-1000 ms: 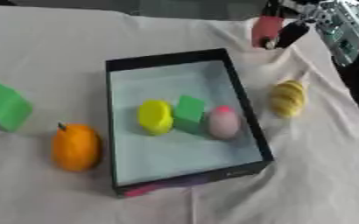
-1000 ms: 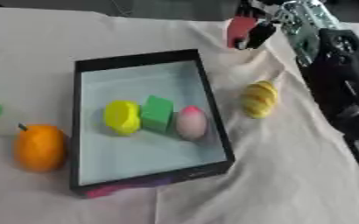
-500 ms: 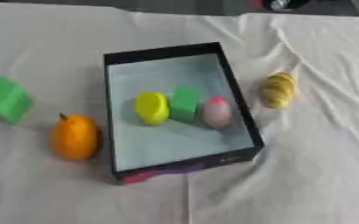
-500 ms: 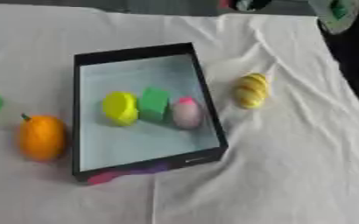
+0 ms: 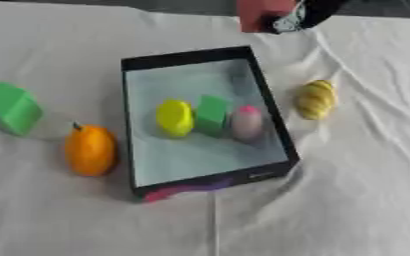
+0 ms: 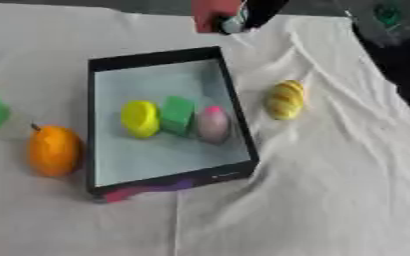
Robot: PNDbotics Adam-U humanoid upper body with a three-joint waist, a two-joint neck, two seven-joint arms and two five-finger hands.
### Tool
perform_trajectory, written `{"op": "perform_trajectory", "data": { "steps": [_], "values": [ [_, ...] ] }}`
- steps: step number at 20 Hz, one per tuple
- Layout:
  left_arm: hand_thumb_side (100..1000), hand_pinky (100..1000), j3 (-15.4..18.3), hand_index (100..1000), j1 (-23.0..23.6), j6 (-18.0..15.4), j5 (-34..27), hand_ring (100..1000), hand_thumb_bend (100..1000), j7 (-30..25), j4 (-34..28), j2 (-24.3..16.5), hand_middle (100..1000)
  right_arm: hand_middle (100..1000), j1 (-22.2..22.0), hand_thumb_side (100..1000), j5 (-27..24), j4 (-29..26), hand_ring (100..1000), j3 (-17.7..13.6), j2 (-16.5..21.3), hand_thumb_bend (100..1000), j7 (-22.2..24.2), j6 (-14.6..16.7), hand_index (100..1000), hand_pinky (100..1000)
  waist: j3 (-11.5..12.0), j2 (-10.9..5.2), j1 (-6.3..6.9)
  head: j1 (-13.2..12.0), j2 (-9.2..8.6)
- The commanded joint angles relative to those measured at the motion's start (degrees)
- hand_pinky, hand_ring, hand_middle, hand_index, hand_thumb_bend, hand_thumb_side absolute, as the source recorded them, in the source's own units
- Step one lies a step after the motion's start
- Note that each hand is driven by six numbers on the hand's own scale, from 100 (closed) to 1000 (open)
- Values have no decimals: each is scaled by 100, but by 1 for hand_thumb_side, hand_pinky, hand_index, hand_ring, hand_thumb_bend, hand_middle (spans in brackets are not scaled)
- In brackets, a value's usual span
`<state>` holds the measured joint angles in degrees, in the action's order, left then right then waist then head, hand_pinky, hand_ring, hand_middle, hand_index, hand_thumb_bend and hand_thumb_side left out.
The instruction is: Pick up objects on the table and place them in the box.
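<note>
While the box (image 5: 275, 125) sits in the middle of the frame on the white cloth (image 5: 348, 200), three things already lie inside it, side by side across the light floor: a yellow round piece (image 5: 174, 117), a green block (image 5: 211, 114) and a pink egg-shaped piece (image 5: 246, 122). The green block stands between the other two, close enough to look like it is touching them. The box has black walls and a magenta patch at its lower left corner; a pale mark on the near wall may be print, unreadable.

Outside the box: a yellow striped object (image 5: 315, 98) just right of it, an orange (image 5: 90, 150) just left of it, and a green cube (image 5: 12, 108) at the left edge of the frame, well apart from the box.

At the upper edge, above the far wall of the box, a red block (image 6: 213, 12) shows, cut off by the frame. The right hand (image 5: 303, 14) is dark and blurred just beside it, touching or overlapping its right side. The fingers have hold of the red block, but I cannot tell how far they are open. No readable brand or label anywhere.
</note>
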<state>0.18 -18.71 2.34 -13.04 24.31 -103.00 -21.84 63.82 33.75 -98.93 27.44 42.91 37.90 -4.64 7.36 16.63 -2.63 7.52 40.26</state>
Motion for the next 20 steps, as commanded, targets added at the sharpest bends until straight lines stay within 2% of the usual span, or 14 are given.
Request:
{"op": "perform_trajectory", "data": {
  "steps": [1, 7, 14, 17, 20],
  "values": [
    [810, 721, 66, 730, -39, -13, 14, 817, 102, 21, -84, -153, 654, 637, 143, 291, -97, 27, 649, 145, -147, 446, 69, -179, 699, 726, -1, -221, -58, 30, 32],
    [808, 721, 85, 730, -74, -29, -7, 817, 103, 26, -90, -129, 652, 641, 77, 281, -103, 374, 654, 422, -532, 426, 155, -148, 701, 730, 28, -217, -51, 36, 17],
    [809, 720, 64, 730, -84, -27, -3, 817, 101, -4, -94, -120, 649, 645, -109, 289, 139, 750, 657, 476, -759, 430, 81, -53, 705, 731, 35, -187, -28, 45, -5],
    [809, 720, 57, 729, -87, -24, 0, 818, 100, -14, -95, -117, 648, 649, -181, 284, 324, 989, 661, 532, -870, 458, 49, 63, 709, 733, 37, -179, -20, 63, -11],
    [809, 720, 52, 729, -94, -21, 2, 818, 100, -21, -94, -114, 648, 676, -257, 311, 433, 1155, 685, 595, -956, 448, -12, 172, 736, 742, 43, -172, -17, 65, -22]
  ]
}}
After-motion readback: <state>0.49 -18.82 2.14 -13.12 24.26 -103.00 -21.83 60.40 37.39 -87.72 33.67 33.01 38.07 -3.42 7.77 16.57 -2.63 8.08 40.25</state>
